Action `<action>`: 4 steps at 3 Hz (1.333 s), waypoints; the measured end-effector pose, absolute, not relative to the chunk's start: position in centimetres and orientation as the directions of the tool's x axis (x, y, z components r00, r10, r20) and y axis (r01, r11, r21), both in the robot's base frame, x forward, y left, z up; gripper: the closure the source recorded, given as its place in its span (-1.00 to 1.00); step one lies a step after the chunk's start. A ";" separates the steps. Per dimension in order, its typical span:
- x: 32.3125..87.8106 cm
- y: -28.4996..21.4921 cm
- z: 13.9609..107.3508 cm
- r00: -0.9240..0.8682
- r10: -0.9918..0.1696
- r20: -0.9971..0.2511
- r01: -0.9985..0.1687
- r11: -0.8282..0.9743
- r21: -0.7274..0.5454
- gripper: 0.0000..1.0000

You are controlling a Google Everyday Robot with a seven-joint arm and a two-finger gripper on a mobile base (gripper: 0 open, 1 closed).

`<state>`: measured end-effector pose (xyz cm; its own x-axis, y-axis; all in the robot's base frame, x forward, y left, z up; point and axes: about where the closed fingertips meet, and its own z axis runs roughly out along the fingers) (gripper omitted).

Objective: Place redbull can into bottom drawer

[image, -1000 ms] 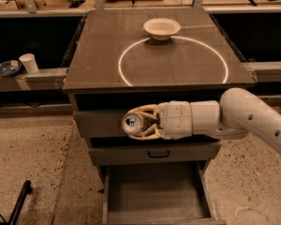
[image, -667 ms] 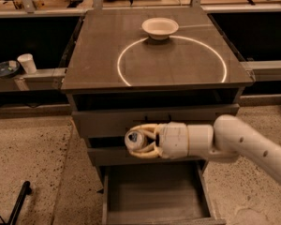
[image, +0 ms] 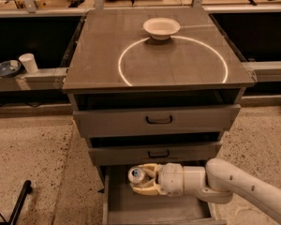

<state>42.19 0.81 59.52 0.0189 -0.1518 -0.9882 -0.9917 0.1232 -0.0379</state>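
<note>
gripper [image: 139, 181] fingers clamped rnd redbull can [image: 136, 175], over open bottom drawer [image: 154, 209]

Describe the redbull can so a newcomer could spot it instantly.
Find the grey three-drawer cabinet; its bottom drawer is pulled open. Over it the gripper holds the redbull can: slim, silver, shiny top facing the camera, unlike the white bowl on the cabinet top.

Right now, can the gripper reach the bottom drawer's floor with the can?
Probably yes: the drawer stands open, and the gripper holds the can well above its floor, with nothing visible between them.
</note>
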 end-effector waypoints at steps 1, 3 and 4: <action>42.2 0.8 59.3 0.014 -0.155 -0.988 -0.991 0.127 -0.034 1.00; 46.0 1.3 53.5 -0.021 -0.183 -0.983 -0.983 0.181 -0.013 1.00; 48.3 0.7 47.2 -0.075 -0.175 -0.982 -0.974 0.225 0.034 1.00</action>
